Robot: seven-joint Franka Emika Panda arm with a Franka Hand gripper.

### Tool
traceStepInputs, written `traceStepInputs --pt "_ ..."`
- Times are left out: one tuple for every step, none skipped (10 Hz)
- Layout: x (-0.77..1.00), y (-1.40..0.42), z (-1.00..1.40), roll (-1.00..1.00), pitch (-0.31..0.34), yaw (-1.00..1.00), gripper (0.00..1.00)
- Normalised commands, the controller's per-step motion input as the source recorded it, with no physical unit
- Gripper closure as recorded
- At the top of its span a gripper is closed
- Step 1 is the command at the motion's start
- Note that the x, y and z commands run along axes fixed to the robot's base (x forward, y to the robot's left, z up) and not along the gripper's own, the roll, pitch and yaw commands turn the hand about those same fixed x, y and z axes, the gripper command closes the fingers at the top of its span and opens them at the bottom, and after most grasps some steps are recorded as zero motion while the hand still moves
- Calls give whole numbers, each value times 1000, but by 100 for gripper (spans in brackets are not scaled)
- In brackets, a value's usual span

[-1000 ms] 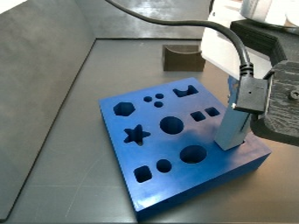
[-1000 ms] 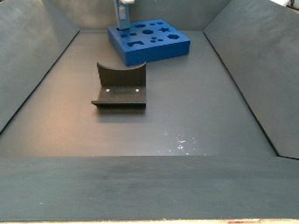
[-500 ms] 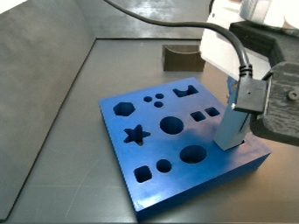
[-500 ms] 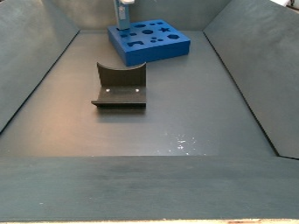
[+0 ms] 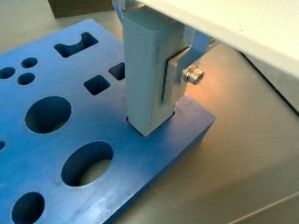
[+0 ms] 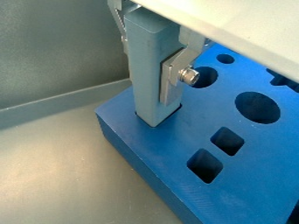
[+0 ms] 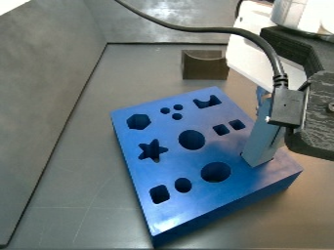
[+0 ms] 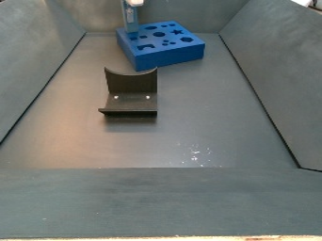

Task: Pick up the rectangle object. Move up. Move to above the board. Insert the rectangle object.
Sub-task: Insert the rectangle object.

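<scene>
Grey floor carries the board (image 7: 196,161); you see the gripper (image 7: 276,105) above its edge, clamped on the rectangle object (image 5: 152,74), which stands upright with its lower end in a slot.

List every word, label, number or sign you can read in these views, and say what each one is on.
None can be read in any view.
The board: plain blue, only shaped holes.
The rectangle object: plain, standing upright in the board near its edge, the gripper shut on it.
The fixture: dark, unmarked.
</scene>
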Motion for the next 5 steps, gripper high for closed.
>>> traceStepInputs --pt "74 -66 -697 69 -340 0 100" --pt "0 -137 -1000 154 -271 -63 100" --pt "-97 -231 -1000 71 -71 -103 100" --pt "-111 -251 -1000 46 -51 -106 100" --pt "-114 -254 -1000 43 -51 -103 100"
